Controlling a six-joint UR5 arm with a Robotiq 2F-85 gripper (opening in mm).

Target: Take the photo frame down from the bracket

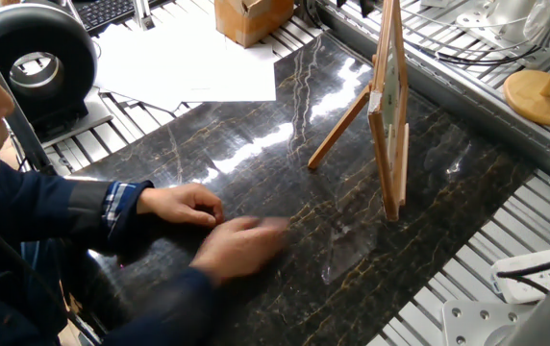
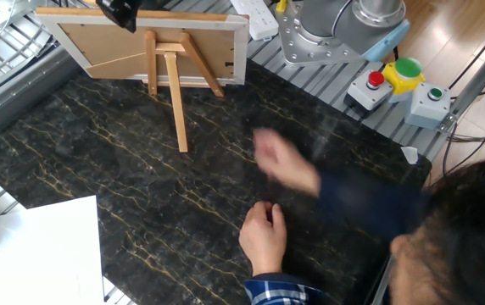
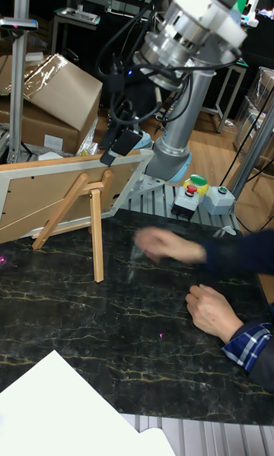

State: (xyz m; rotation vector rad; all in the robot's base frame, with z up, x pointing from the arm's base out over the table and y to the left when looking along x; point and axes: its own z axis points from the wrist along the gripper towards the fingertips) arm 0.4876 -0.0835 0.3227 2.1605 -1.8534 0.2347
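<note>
Photo frame (image 3: 46, 193) is sitting upright on the bracket (image 3: 85, 211) at the far edge of the dark marble table (image 2: 141, 186), light-wood border and brown backboard facing the person. Gripper (image 3: 123, 141) is hovering just above its top edge; jaws set about half open, can't tell any grip. Person's hand (image 2: 287, 166) is blurring mid-table

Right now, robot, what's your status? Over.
Hand above the photo frame, grip unclear. Frame on the bracket. Person's moving hand over the table.

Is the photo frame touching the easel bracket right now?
Touching. The other fixed view shows the photo frame leaning back against the bracket.
</note>
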